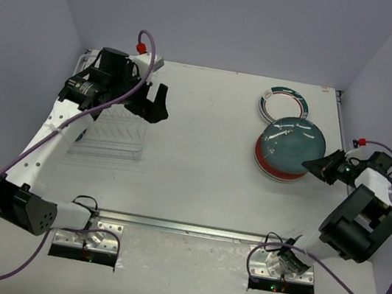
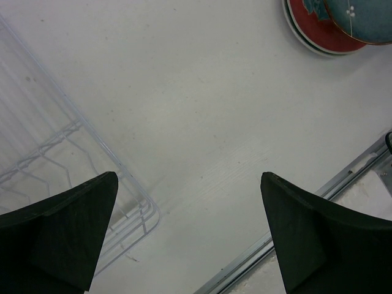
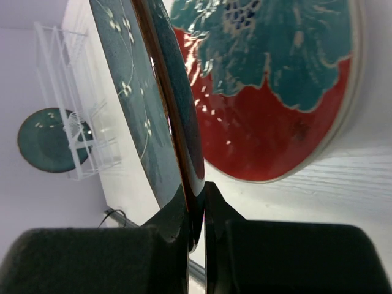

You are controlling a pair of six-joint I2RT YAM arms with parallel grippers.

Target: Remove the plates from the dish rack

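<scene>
Rack point(image 1: 115, 138) looks nearly emptied, with one teal plate left in it. Left gripper point(image 1: 148, 102) is spread wide, empty. Teal plate point(image 1: 294, 140) is pinched at the rim by right gripper point(image 1: 316, 166) over red plate point(image 1: 271, 168) — green-rimmed plate point(image 1: 282, 99) is set down.

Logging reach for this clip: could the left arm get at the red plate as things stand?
Probably not. The teal plate, gripped at its rim by the right pincer, lies over most of the red plate, and the open left pincer hangs away at the dish rack.
</scene>
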